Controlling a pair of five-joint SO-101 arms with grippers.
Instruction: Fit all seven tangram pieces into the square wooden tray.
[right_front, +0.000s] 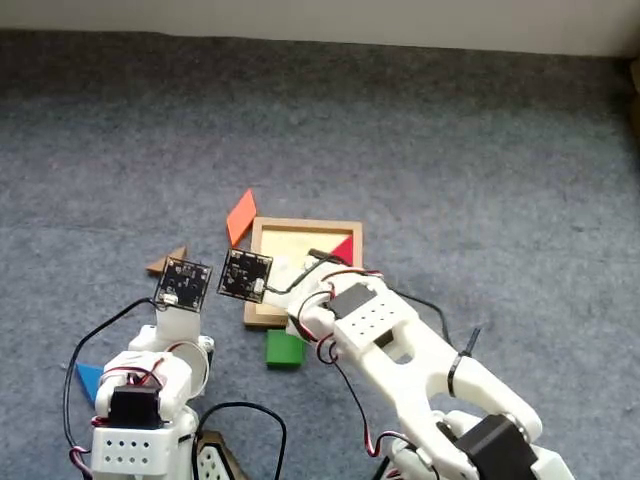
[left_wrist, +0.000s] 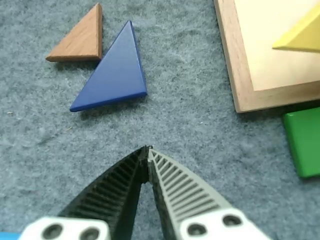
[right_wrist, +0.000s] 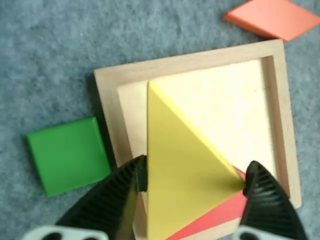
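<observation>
Over square wooden tray, right end effector opens around flat yellow triangle; left end effector clenched, empty, near dark blue triangle.

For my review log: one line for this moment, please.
right gripper: opening around yellow triangle over wooden tray | left gripper: shut, empty | red triangle: in tray | green square: outside

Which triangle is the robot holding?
None; the yellow triangle is between the opening right fingers over the tray; the blue triangle and brown triangle lie loose on the carpet.
</observation>
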